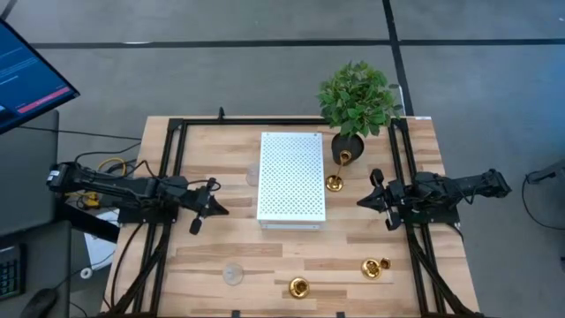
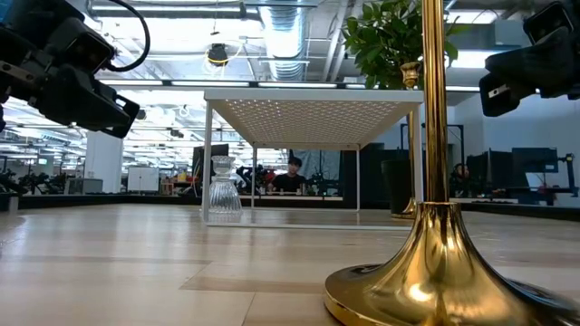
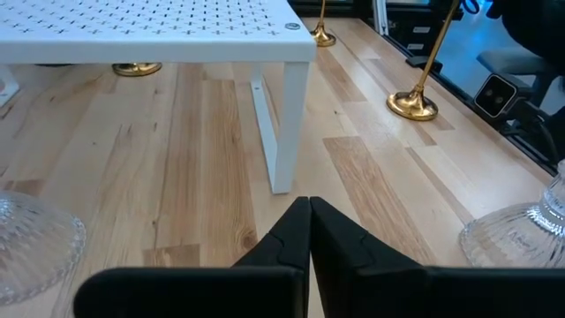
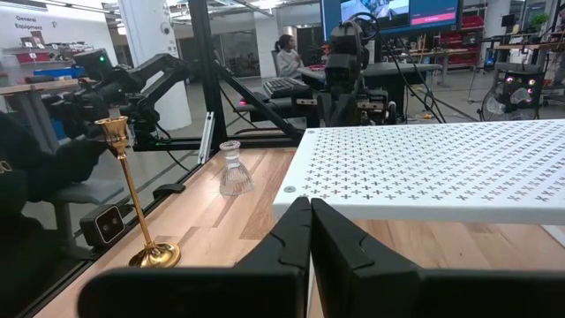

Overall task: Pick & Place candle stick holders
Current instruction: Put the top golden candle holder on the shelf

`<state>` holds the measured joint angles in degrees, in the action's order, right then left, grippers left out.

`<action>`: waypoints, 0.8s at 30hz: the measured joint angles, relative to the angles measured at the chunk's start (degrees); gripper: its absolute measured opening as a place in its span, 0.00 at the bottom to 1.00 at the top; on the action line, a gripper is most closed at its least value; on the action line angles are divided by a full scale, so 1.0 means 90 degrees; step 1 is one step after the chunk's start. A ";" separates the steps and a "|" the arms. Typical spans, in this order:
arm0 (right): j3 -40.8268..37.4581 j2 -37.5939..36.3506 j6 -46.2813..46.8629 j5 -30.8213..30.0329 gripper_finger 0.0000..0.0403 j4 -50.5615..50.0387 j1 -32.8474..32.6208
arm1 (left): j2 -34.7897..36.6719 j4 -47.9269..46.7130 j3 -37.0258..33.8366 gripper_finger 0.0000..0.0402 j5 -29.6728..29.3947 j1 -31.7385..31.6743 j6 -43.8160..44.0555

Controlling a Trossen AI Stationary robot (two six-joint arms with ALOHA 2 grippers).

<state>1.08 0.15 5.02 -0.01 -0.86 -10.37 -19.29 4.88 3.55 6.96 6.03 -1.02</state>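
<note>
Three gold candle stick holders stand on their round bases: one (image 1: 335, 181) between the white box and the plant, and two near the front edge (image 1: 298, 287) (image 1: 375, 267). One clear glass holder (image 1: 233, 274) stands near the front left. A second (image 1: 252, 174) stands at the box's left side. My left gripper (image 1: 221, 210) hovers left of the box, its fingers shut and empty in the left wrist view (image 3: 309, 221). My right gripper (image 1: 360, 202) hovers right of the box, also shut and empty (image 4: 311, 216).
The white perforated box (image 1: 291, 177) stands on thin legs in the table's middle. The black-potted green plant (image 1: 357, 102) is at the far right. Black rails (image 1: 168, 177) run along both sides. A monitor (image 1: 26, 71) is off the far left, and people sit beyond the table.
</note>
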 joint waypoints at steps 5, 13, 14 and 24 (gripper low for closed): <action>0.0000 0.0001 -0.0141 0.0000 0.00 0.0000 -0.0001 | 0.0000 0.0084 0.0000 0.02 -0.0002 0.0000 0.0000; 0.0000 0.0001 -0.0015 0.0002 0.00 -0.0007 -0.0002 | 0.0000 0.0201 0.0000 0.02 0.0000 0.0002 0.0000; 0.0000 -0.0001 -0.0003 0.0002 0.00 -0.0005 -0.0002 | 0.0000 0.0210 0.0000 0.02 0.0000 -0.0001 0.0000; 0.0000 0.0000 -0.0362 0.0001 0.00 -0.0003 -0.0002 | 0.0000 0.0260 0.0000 0.02 -0.0001 0.0001 0.0000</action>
<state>1.08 0.15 1.76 -0.01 -0.89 -10.39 -19.29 7.22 3.55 6.95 6.04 -1.02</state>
